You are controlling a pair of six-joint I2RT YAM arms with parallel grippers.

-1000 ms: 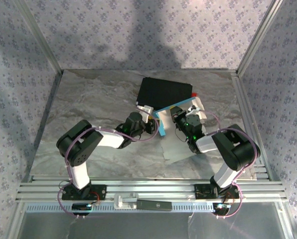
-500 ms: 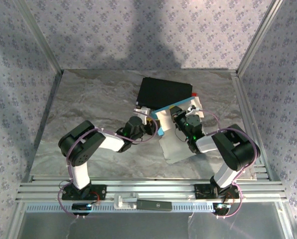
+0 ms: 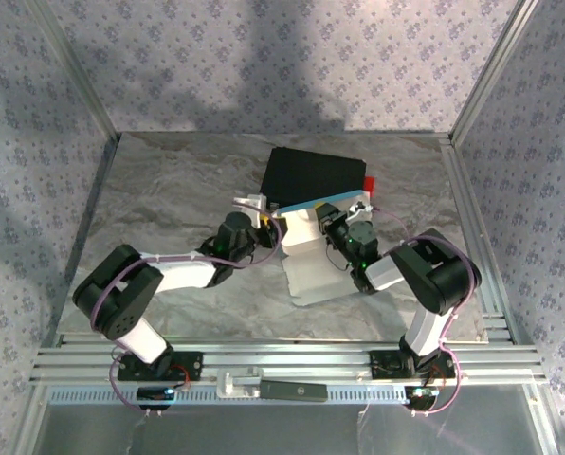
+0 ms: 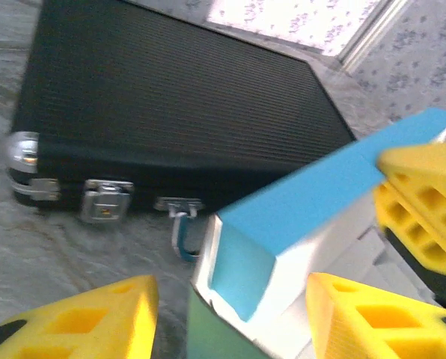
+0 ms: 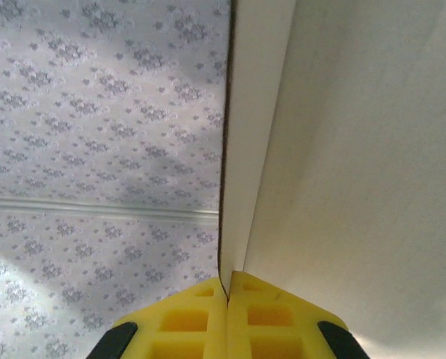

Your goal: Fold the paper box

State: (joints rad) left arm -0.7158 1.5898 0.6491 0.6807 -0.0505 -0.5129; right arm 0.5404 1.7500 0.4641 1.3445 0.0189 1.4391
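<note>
thin cardboard paper box (image 4: 313, 198) showing cyan-blue outside, white inside | rectangular ribbed hard case (image 4: 170, 97) showing black | stone-look tabletop (image 3: 169, 180) showing grey marbling

Left arm (image 3: 178, 275) and right arm (image 3: 439, 273) alike in black joint housings and white link shells, with thin purple cables (image 3: 169, 258) looping alongside. Yellow fingers (image 4: 96, 321), moulded with square pockets, black at the outer edges.

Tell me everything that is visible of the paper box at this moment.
The paper box is thin card, cyan outside, white inside, half folded: one wall stands up, the rest lies on the table before the black case. The right fingers pinch its edge; the left fingers stand open around a corner.
</note>
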